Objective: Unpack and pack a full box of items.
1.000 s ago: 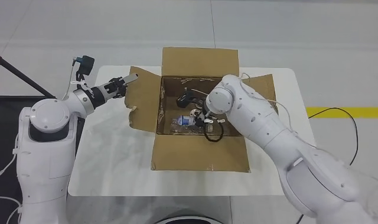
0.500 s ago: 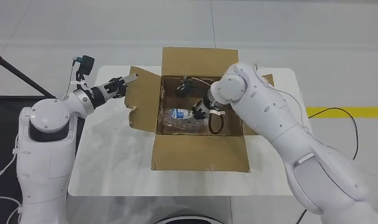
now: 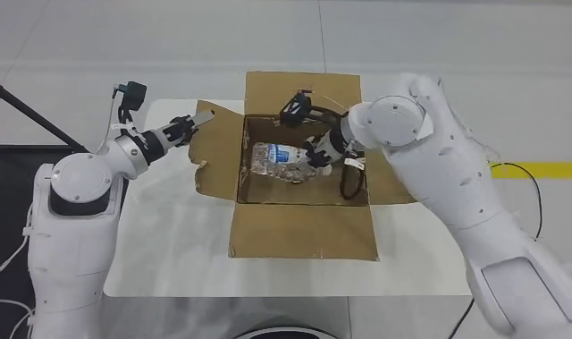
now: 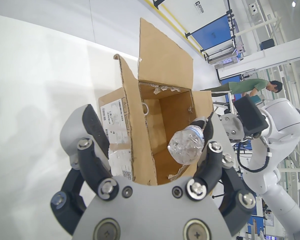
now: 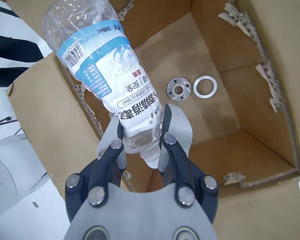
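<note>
right end effector: clamped on bottle over box | left end effector: spread apart

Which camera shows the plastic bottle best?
The right wrist view: the bottle is close, pinched between the fingers. The top view shows it small above the box; the left wrist view, its base end-on.
</note>
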Tool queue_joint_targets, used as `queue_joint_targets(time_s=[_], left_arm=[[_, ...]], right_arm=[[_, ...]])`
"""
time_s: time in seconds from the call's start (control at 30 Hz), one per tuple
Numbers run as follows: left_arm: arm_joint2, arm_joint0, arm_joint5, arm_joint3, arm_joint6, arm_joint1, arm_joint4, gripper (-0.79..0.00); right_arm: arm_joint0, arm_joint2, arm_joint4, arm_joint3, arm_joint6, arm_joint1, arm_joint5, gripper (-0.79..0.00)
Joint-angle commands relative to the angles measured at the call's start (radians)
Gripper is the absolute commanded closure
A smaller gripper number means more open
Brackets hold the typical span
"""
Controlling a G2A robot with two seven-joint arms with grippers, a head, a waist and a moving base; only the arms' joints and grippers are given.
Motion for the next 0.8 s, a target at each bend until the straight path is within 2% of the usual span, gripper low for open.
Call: queue_joint_targets(time_s=[0.0,0.23,0.47,0.6,0.77], left_arm=[[-0.002,0.009,-0.011,-0.016,0.014,0.002,-0.014,-0.785],[-0.003,0.012,-0.015,-0.023,0.017,0.002,-0.02,-0.785],[-0.003,0.012,-0.015,-0.023,0.017,0.002,-0.02,-0.785],[-0.003,0.012,-0.015,-0.023,0.017,0.002,-0.02,-0.785],[-0.003,0.012,-0.015,-0.023,0.017,0.002,-0.02,-0.785]], right_arm=[[-0.036,0.061,-0.032,-0.081,0.011,0.023,0.033,0.0],[-0.171,0.309,-0.148,-0.32,0.028,0.095,0.144,0.0],[-0.315,0.59,-0.352,-0.498,0.011,0.153,0.266,0.0],[-0.412,0.716,-0.486,-0.555,0.004,0.176,0.325,0.0],[-0.54,0.825,-0.609,-0.535,0.004,0.195,0.371,0.0]])
